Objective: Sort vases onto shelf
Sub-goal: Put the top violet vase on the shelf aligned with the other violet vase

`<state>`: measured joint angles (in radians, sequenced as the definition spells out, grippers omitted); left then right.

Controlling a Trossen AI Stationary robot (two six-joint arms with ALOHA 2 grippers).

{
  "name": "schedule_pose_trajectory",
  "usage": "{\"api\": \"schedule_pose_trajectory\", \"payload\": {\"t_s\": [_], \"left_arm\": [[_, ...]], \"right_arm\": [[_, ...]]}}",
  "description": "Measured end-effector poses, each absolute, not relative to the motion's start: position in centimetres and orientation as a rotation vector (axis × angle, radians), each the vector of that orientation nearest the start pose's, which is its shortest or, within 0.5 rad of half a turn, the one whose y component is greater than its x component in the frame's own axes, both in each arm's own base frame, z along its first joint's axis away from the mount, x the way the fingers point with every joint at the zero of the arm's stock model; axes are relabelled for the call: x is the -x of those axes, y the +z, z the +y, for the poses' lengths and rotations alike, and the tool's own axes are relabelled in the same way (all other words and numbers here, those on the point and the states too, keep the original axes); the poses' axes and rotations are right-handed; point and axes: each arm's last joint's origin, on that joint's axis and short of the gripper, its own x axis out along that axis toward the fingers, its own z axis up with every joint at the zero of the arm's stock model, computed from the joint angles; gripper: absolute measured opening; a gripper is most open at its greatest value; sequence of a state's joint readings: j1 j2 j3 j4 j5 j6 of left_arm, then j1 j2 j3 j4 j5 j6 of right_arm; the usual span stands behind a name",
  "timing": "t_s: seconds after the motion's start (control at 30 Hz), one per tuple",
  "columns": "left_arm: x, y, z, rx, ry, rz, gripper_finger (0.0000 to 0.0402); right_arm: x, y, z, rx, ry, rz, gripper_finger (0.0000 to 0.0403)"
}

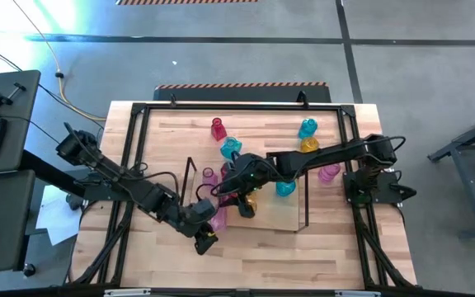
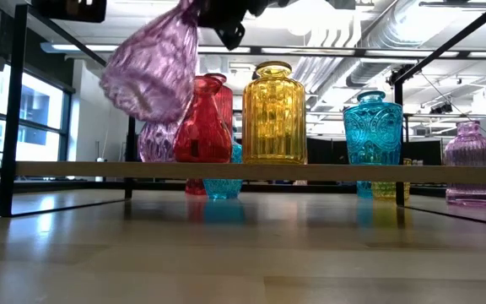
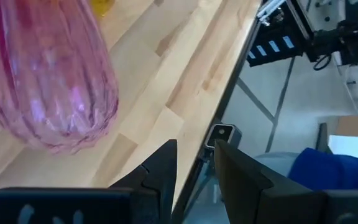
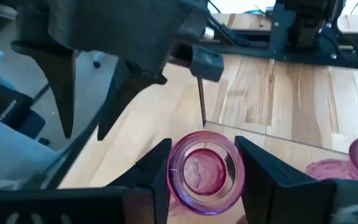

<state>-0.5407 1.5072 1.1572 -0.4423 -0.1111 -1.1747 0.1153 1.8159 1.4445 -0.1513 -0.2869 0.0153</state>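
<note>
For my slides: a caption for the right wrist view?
Right gripper clasping a pink vase by its neck.

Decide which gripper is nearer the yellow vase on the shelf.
Right. The right gripper, shut on a pink vase, hangs just beside the yellow vase; the left gripper sits off the shelf, nearer the table's front.

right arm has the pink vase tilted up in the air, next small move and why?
Probably lower it and level it over a free spot on the shelf. The right end effector grips the pink vase at its neck; in the low view it hangs tilted above the shelf, beside the red vase. The left end effector is empty, nearby.
</note>
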Motion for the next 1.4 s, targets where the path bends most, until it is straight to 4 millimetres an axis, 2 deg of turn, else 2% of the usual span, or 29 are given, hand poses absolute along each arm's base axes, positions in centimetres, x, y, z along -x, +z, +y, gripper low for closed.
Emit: {"api": "schedule_pose_trajectory", "payload": {"t_s": [0.33,0.83,1.03,1.4], "left_arm": [[-28.5,25.4,-16.7,0.808,0.14,0.901,0.0099],[-28.2,25.0,-16.2,0.756,0.233,0.881,0.0099],[-27.6,22.7,-16.2,0.825,0.265,0.876,0.0099],[-27.1,22.0,-16.3,0.816,0.319,0.843,0.0099]], "right_arm": [[-41.8,26.6,6.3,0.007,0.371,0.548,0.0119],[-42.1,27.1,6.4,0.033,0.355,0.484,0.0119],[-42.1,27.1,6.4,0.033,0.352,0.482,0.0119],[-42.2,27.1,6.3,0.039,0.341,0.483,0.0119]]}}
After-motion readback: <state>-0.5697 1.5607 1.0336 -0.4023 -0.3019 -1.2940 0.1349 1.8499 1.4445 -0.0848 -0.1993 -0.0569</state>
